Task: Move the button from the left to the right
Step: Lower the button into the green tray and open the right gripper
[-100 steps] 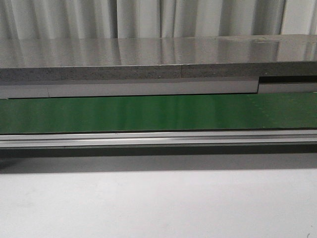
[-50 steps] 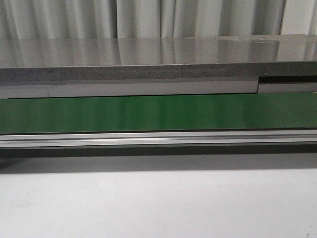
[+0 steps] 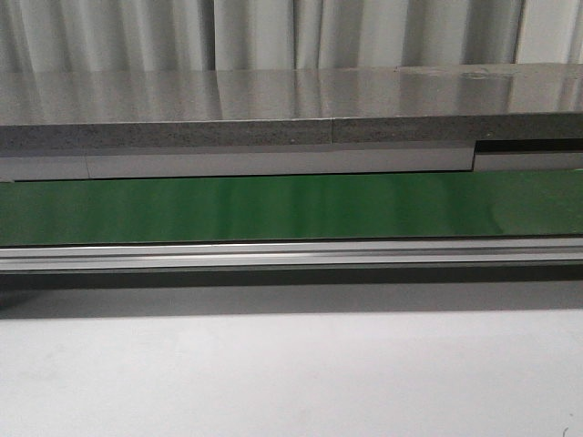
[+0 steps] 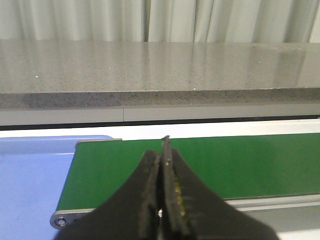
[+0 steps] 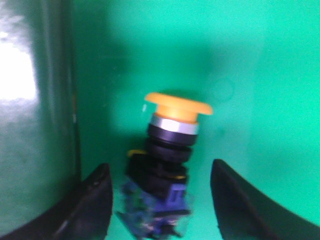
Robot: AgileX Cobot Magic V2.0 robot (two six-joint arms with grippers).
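The button (image 5: 170,150) shows only in the right wrist view. It has a round yellow-orange cap, a silver ring and a black body with a blurred blue-violet base, and it lies on a green surface (image 5: 250,75). My right gripper (image 5: 160,167) is open, with one black finger (image 5: 97,200) on each side of the button's body and a gap on both sides. My left gripper (image 4: 162,150) is shut with nothing in it and is held level, pointing at the green belt (image 4: 250,160). The front view shows neither gripper nor the button.
A green conveyor belt (image 3: 273,208) runs across the front view, behind a metal rail (image 3: 273,255) and a white table (image 3: 273,373). A grey stone counter (image 3: 273,100) lies beyond it. A blue surface (image 4: 30,170) adjoins the belt's left end. A dark glossy wall (image 5: 35,125) stands beside the button.
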